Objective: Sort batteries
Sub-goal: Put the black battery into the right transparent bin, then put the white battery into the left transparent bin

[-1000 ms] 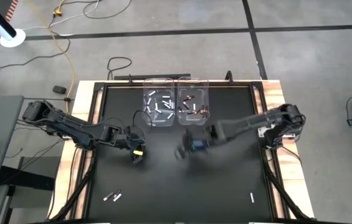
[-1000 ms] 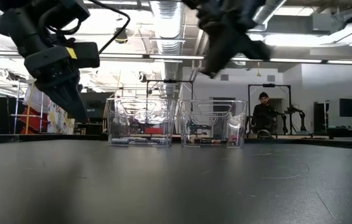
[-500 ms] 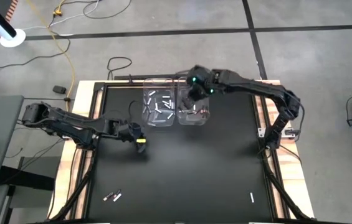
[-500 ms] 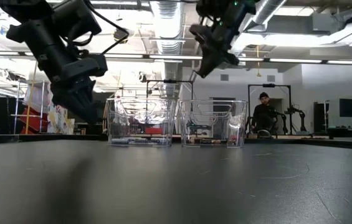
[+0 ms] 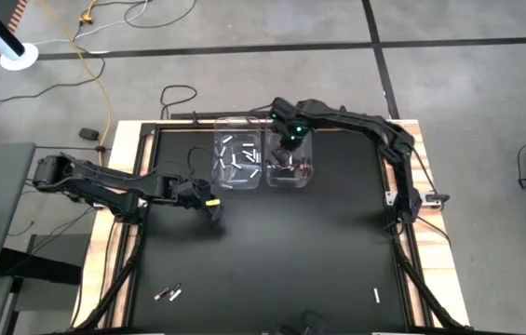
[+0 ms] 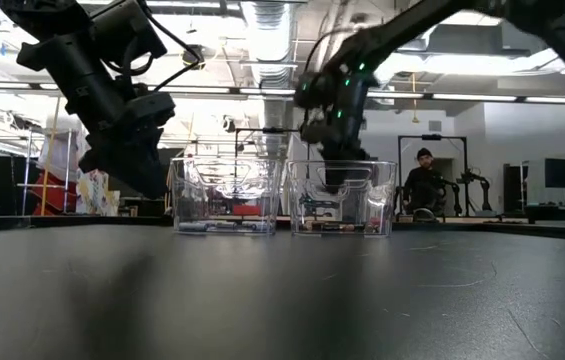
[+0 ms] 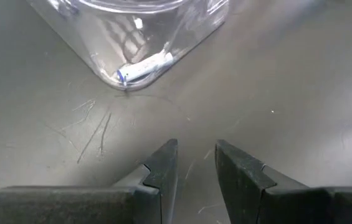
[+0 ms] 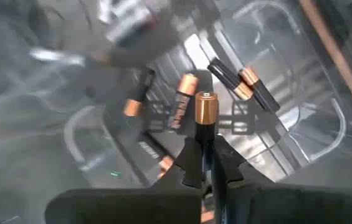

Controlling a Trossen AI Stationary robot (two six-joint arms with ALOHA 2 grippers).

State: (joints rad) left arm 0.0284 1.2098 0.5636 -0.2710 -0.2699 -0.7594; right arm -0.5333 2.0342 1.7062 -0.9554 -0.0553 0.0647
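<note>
The right hand (image 5: 289, 141) hangs over the right-hand clear bin (image 5: 305, 149) at the far edge of the black tabletop (image 5: 272, 251). Its fingers are closed on a copper-topped battery (image 8: 204, 118), which sticks out from between the fingertips in the right wrist view. Below it, inside the bin, lie more copper-and-black batteries (image 8: 184, 99).

Just beside that bin stands a second clear bin (image 5: 222, 149), holding white batteries (image 5: 240, 158). The left wrist view shows one white battery (image 7: 144, 67) lying in a rounded corner of it.

The left hand (image 5: 211, 207) hovers above the tabletop near the front left corner of the white-battery bin. Its fingers (image 7: 163, 168) stand slightly apart with nothing between them.

More batteries lie loose on the tabletop, well apart from both hands: a small group (image 5: 168, 293) near the front left corner and a single white one (image 5: 376, 296) near the front right.

The tabletop is matte black, faintly scratched, and framed by pale wood. Grey floor with cables surrounds it. In the low view, a workshop with ceiling lights stretches behind the bins, and a person (image 6: 424, 183) sits far back.
</note>
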